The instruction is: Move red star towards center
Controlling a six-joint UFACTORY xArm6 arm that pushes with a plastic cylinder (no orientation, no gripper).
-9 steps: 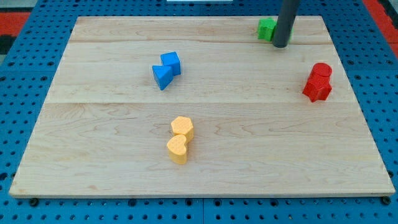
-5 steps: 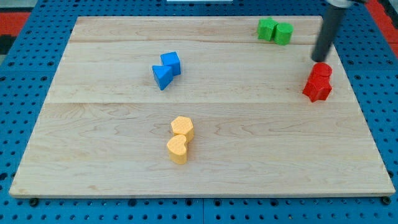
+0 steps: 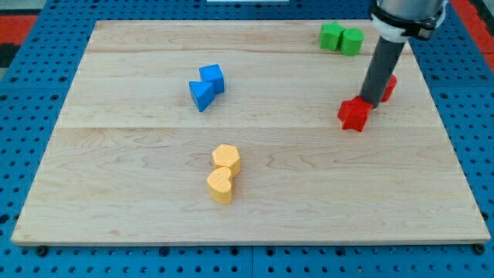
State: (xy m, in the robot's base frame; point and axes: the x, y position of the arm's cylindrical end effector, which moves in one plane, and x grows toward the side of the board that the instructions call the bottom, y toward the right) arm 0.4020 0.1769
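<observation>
- Presently, the wooden board [image 3: 139, 147] carries four pairs of blocks; items follow from the view's left to its right.
- Blue pair: a blue triangle-like block [image 3: 201, 95] and a blue cube [image 3: 212, 77], touching, well apart from my tip toward the view's left.
- Yellow pair: a yellow heart [image 3: 221, 185] and a second yellow block [image 3: 227, 158], touching, well to the lower left of my tip, near the view's bottom.
- Green pair: two green blocks [image 3: 333, 35] [image 3: 352, 41], side by side at the board's top edge, above my tip and slightly to its left.
- Red star [image 3: 354, 114]: just beside my tip on its lower-left side, apparently touching; it sits in the board's right half, right of centre.
- My tip [image 3: 369, 101]: the rod has no jaws, so nothing is gripped; it stands between the two red pieces.
- Red block [image 3: 388, 87]: partly hidden behind the rod, just to the upper right of my tip; shape cannot be told.
</observation>
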